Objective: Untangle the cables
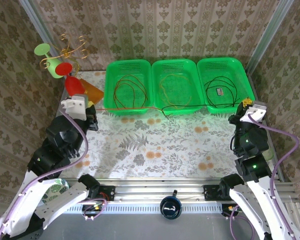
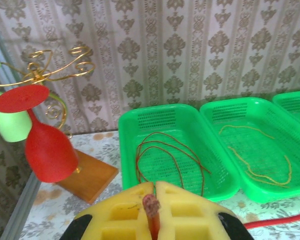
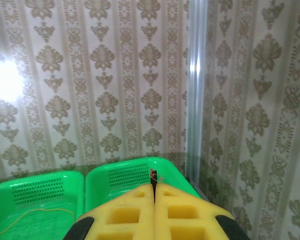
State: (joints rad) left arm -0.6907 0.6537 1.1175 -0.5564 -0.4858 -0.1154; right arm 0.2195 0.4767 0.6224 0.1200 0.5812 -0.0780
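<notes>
A red cable [image 1: 130,107] from my left gripper and a black cable from my right gripper meet in front of the middle one of three green baskets. My left gripper [image 1: 92,106] is shut on the red cable's frayed end [image 2: 152,207] in front of the left basket [image 1: 110,70]. At the front right corner of the right basket [image 1: 242,67], my right gripper [image 1: 246,102] is shut on a thin dark tip with copper strands [image 3: 152,176], the end of the separate black cable. A brown cable [image 2: 165,150] lies looped in the left basket, a yellow cable [image 2: 260,165] in the middle one, a black cable [image 1: 221,90] in the right one.
A wire stand with a red glass [image 2: 45,145] and a green glass [image 1: 52,62] sits on a wooden base [image 2: 90,175] at the far left. A metal frame post [image 3: 195,90] rises behind the right basket. Patterned walls close in on three sides.
</notes>
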